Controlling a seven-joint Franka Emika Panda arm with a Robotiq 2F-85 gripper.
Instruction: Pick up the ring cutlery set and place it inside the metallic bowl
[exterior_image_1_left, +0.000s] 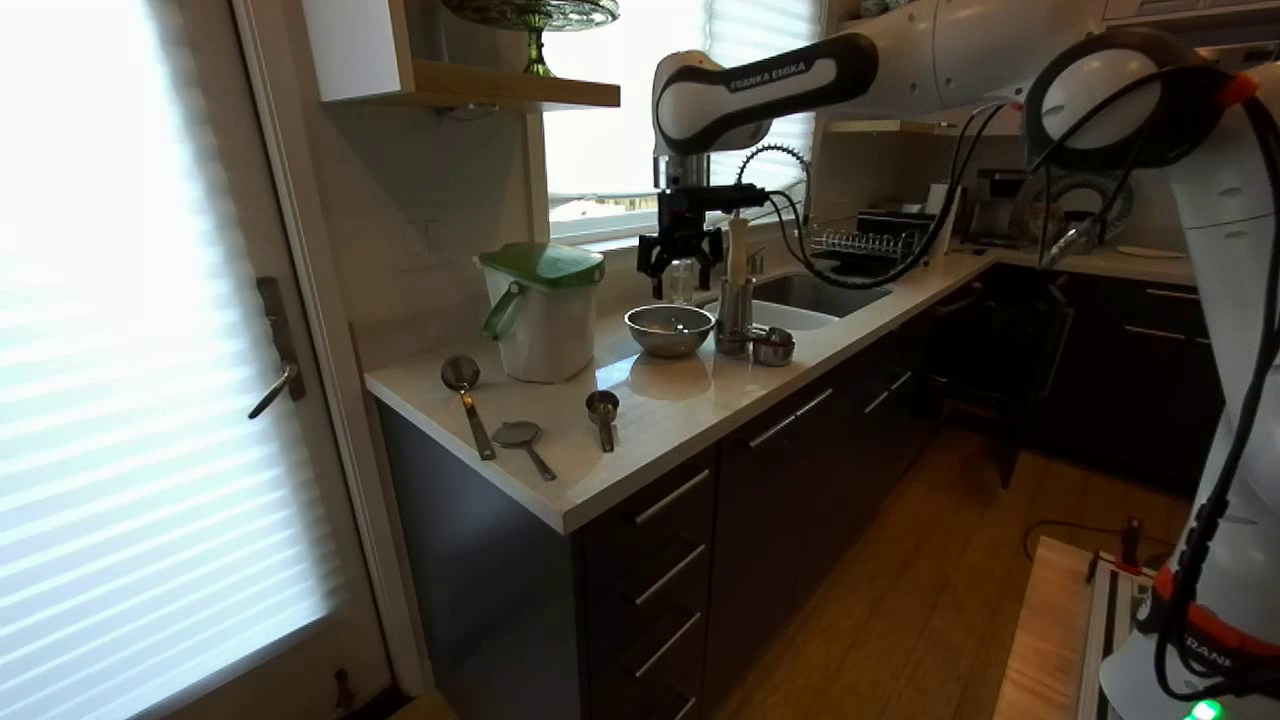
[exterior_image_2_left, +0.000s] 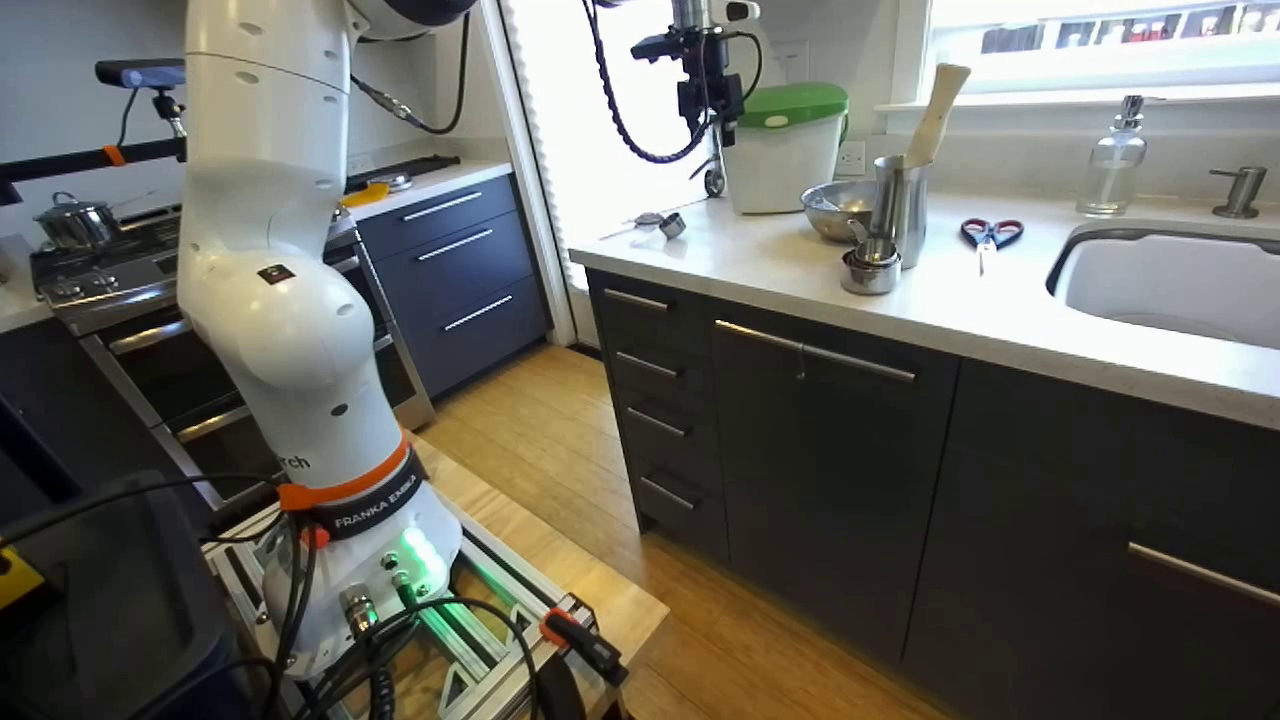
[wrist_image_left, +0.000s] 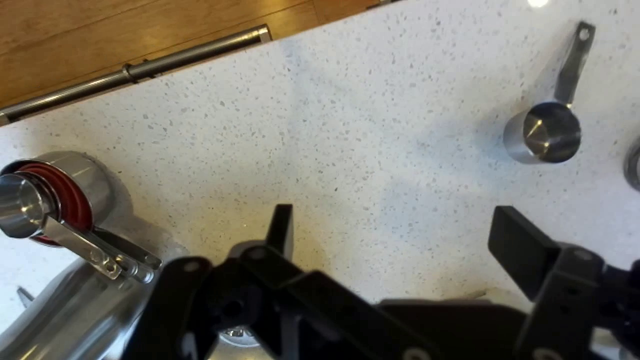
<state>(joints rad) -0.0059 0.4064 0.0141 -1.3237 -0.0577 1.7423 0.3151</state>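
The metallic bowl (exterior_image_1_left: 670, 335) stands on the counter, and it also shows behind the steel cylinder in an exterior view (exterior_image_2_left: 828, 215). A small bright shape shows inside it, too small to tell. In the wrist view the gripper hides most of the bowl's area. I cannot make out the ring cutlery set for certain in any view. My gripper (exterior_image_1_left: 681, 283) points down, open and empty, high above the counter. In an exterior view the gripper (exterior_image_2_left: 710, 130) shows left of the bowl, apart from it. In the wrist view its fingers (wrist_image_left: 392, 220) are wide apart over bare counter.
Nested measuring cups (wrist_image_left: 55, 200) sit beside the steel cylinder (exterior_image_2_left: 900, 215). A single measuring cup (wrist_image_left: 542, 132), a strainer (exterior_image_1_left: 517, 434) and a ladle (exterior_image_1_left: 461, 375) lie near the counter's end. A white-and-green container (exterior_image_1_left: 545, 315) stands behind. A small piece hangs on a cabinet handle (exterior_image_2_left: 740, 328).
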